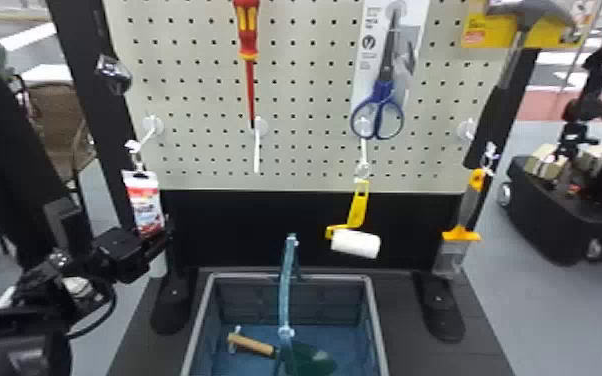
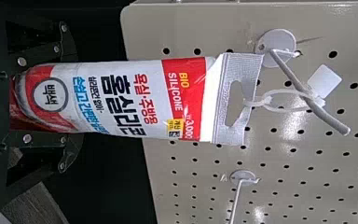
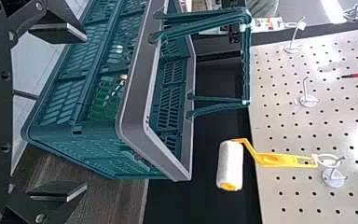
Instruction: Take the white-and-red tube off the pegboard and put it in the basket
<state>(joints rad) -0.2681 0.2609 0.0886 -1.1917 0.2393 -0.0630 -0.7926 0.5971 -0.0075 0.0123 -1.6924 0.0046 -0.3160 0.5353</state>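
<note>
Head view: white-and-red tube [image 1: 146, 205] hangs at left of frame, below a hook at the lower left of the pegboard [image 1: 305, 110]. Left gripper [image 1: 151, 241] is at its lower end. Left wrist view adds detail: a clear plastic ring [image 2: 270, 99] joins the tube's slotted hang tab [image 2: 221, 98] to the hook [image 2: 317, 109]; tube's bottom end lies at the claw. Cannot tell whether the claw is clamped on it.

Right wrist view: right gripper [image 3: 85, 111] has its fingers spread wide, holding nothing. Same view gives the basket's slatted outer wall [image 3: 60, 105] and, at top of frame, the tube farther off, past the basket handle [image 3: 245, 60].

Basket interior, per head view, bottom centre: a tool with wooden grip [image 1: 252, 345] and metal head, and a green blade. Paint roller [image 1: 355, 243] hangs right of centre, above the basket's far right corner.
</note>
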